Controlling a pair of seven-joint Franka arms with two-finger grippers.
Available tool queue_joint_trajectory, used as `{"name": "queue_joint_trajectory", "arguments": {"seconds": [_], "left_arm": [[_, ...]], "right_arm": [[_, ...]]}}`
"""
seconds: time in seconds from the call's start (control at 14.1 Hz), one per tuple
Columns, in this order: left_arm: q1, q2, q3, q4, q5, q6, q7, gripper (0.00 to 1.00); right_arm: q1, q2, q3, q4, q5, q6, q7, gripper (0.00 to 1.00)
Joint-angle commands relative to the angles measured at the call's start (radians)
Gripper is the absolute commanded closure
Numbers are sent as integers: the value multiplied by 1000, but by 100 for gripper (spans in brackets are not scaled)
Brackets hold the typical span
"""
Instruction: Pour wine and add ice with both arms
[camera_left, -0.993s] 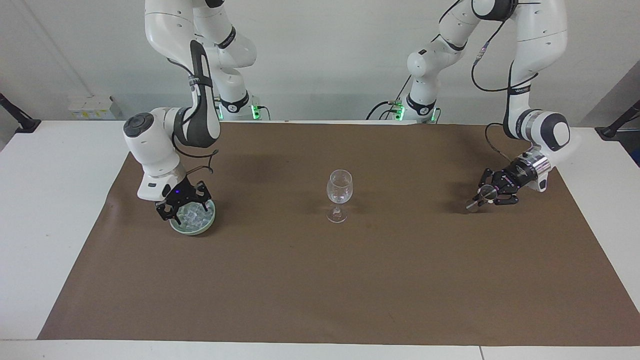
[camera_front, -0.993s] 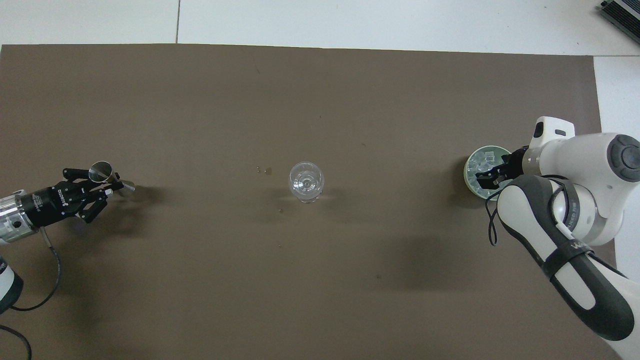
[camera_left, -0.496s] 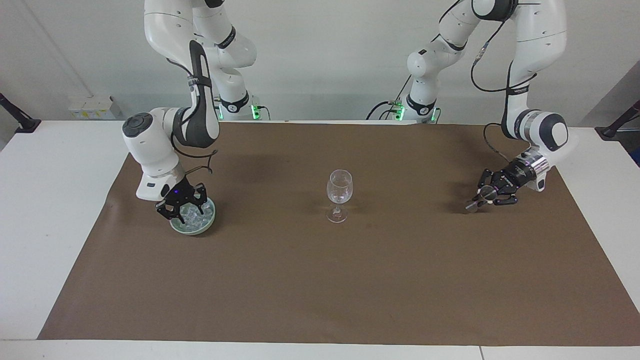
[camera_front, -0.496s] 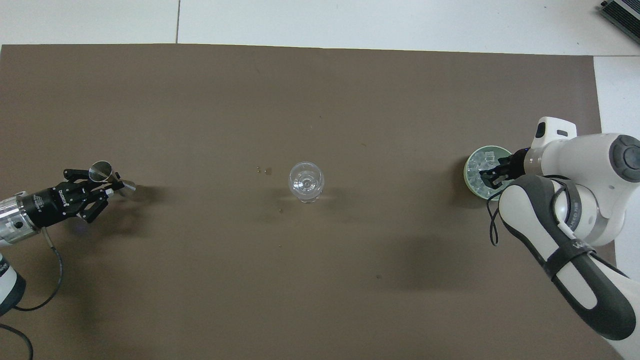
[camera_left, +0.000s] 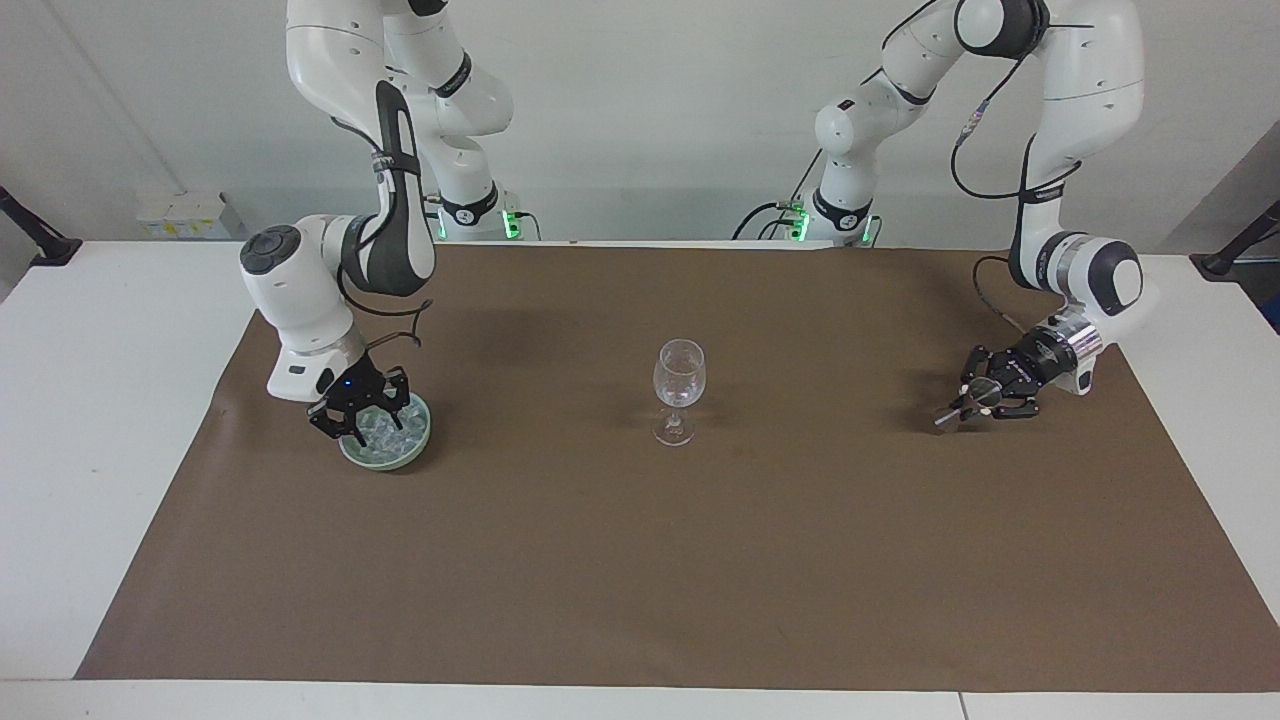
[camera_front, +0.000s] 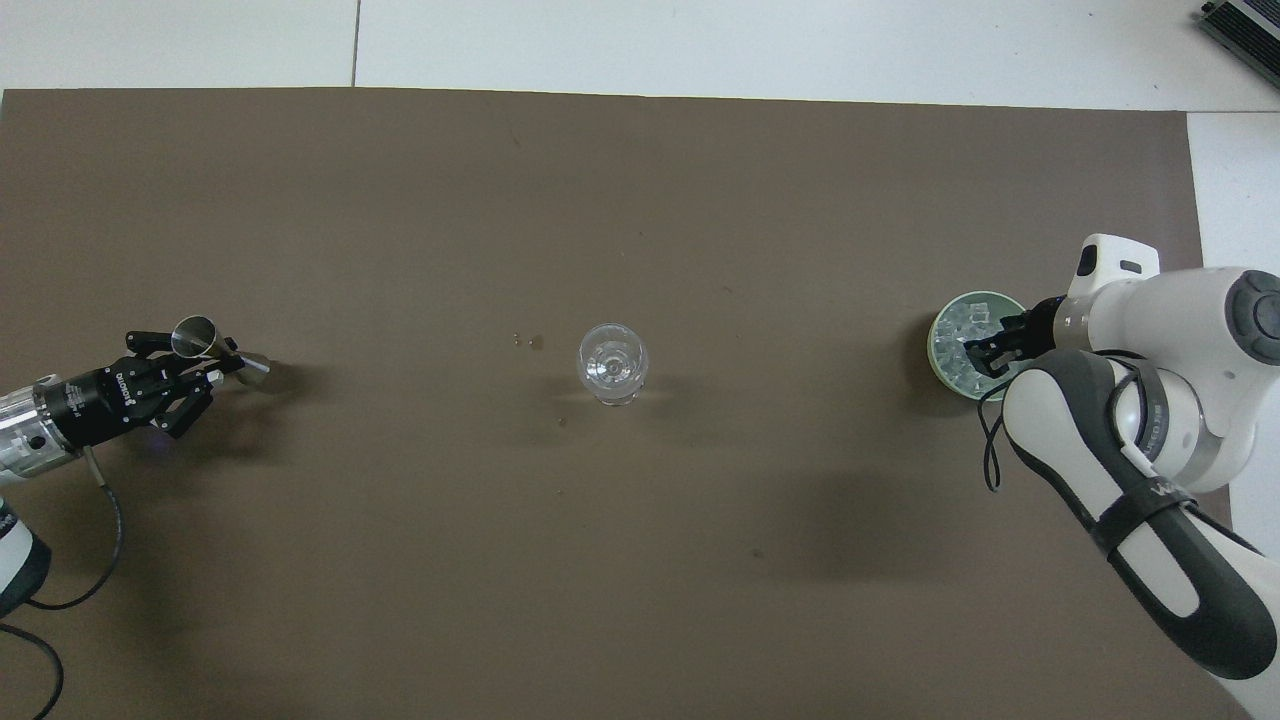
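Down among the ice, with a small metal cup gripped at the other end of the mat.

At the left of the facing view, the right gripper (camera_left: 357, 424) has its black fingertips down in the small clear ice chunks (camera_left: 385, 432) that fill the pale green round bowl (camera_left: 418, 440); whether those fingers pinch a chunk I cannot tell. Its glossy white right arm (camera_left: 300, 300) bends down from the upper left of that frame. At the right, the left gripper (camera_left: 972, 403) is clamped tight on a small silver metal jigger (camera_front: 212, 345), tilted just over the brown paper mat (camera_left: 640, 560). An empty clear stemmed wine glass (camera_left: 678, 388) stands upright mid-frame between them, well apart from both.
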Motion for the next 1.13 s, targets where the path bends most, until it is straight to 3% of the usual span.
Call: {"name": "queue_joint_trajectory", "arguments": {"seconds": [0.0, 0.21, 0.5, 0.85, 0.92, 1.06], "left_arm": [[11, 16, -8, 9, -8, -21, 47, 100], [3, 20, -9, 6, -14, -17, 99, 100], [3, 26, -9, 3, -17, -17, 104, 100], [5, 49, -9, 5, -20, -17, 142, 100], [6, 54, -9, 5, -22, -17, 152, 100], [6, 54, -9, 5, -23, -18, 152, 100]], "right_arm": [[-13, -9, 1, -5, 27, -15, -32, 45], [-13, -11, 1, -5, 27, -24, -21, 58], [-13, -12, 1, 3, 27, -47, -6, 83], [-11, -21, 3, 69, 27, -141, 45, 93], [-10, -31, 4, 86, 27, -165, 75, 100], [-7, -57, 9, 107, 27, -198, 138, 100]]}}
